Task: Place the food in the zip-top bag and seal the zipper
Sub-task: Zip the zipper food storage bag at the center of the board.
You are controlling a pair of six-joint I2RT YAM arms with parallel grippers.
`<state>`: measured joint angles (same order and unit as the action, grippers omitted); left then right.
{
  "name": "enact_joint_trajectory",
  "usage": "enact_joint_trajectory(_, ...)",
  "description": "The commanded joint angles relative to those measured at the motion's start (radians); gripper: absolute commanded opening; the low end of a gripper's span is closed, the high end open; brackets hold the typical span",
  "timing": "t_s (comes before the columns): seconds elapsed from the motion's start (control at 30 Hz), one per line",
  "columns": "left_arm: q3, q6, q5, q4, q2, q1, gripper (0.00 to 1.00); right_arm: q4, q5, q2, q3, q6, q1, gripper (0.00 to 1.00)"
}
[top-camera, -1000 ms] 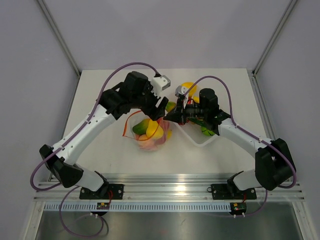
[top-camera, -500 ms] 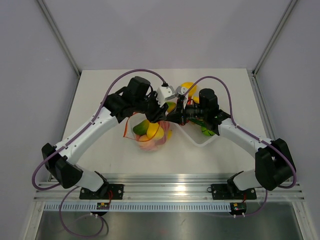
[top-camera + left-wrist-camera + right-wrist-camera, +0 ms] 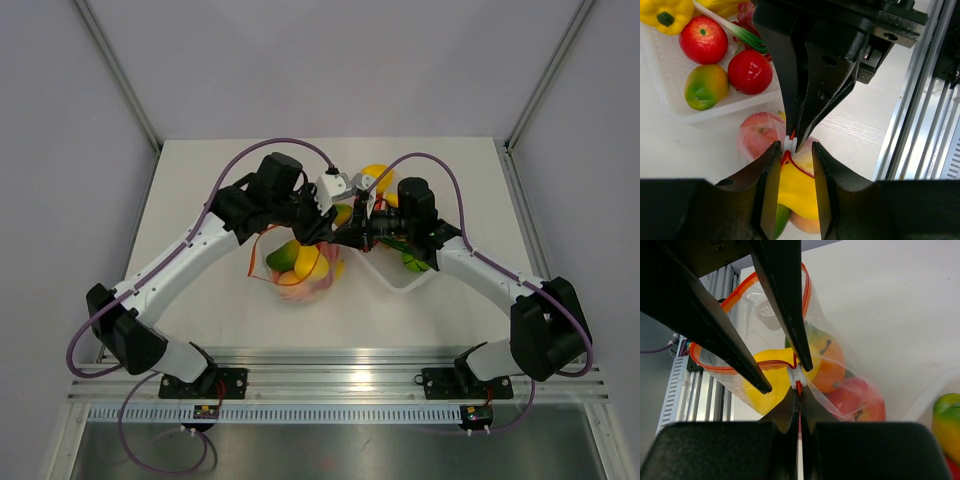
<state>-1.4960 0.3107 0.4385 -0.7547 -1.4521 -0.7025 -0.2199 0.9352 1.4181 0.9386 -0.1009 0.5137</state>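
Note:
The clear zip-top bag lies on the table and holds several toy foods: a yellow pepper, an orange fruit and a red apple. Its orange-red zipper gapes in a loop. My right gripper is shut on the zipper's end, just behind the white slider; it also shows in the top view. My left gripper is open, its fingers straddling the zipper beside the slider, without pinching. It sits close to the right gripper in the top view.
A white tray right of the bag holds more food: red apples, a green-orange mango, a yellow pepper, grapes and a green onion. The aluminium rail runs along the near table edge.
My left gripper has moved right, closing in on the right gripper at the zipper's end. The bag has shifted slightly. The right arm has held still.

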Motion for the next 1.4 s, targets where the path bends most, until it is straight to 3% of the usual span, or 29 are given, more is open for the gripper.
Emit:
enact_joint_trajectory(0.0, -0.015, 0.001, 0.043, 0.018, -0.019, 0.0, 0.33, -0.026, 0.005, -0.031, 0.04, -0.005, -0.004, 0.0)
enact_joint_trajectory(0.17, -0.018, -0.004, 0.045, 0.017, -0.034, 0.0, 0.29, -0.024, 0.004, -0.03, 0.04, -0.005, -0.004, 0.0)
enact_joint_trajectory(0.3, -0.026, -0.005, 0.046, 0.008, -0.04, 0.0, 0.11, -0.029, -0.01, -0.033, 0.034, -0.008, -0.003, 0.0)
enact_joint_trajectory(0.33, -0.026, -0.008, 0.046, 0.003, -0.04, 0.0, 0.01, -0.035, -0.015, -0.033, 0.034, -0.006, -0.004, 0.0)
enact_joint_trajectory(0.37, -0.024, -0.012, 0.042, 0.0, -0.04, 0.0, 0.0, -0.041, -0.03, -0.034, 0.031, -0.006, -0.004, 0.0)
enact_joint_trajectory(0.77, 0.066, -0.041, 0.031, 0.002, 0.016, 0.052, 0.0, -0.214, -0.308, -0.077, -0.058, 0.173, -0.056, 0.0)
enact_joint_trajectory(1.37, 0.256, -0.131, -0.046, 0.017, 0.183, 0.12, 0.0, -0.233, -0.484, -0.059, -0.049, 0.3, -0.121, 0.0)
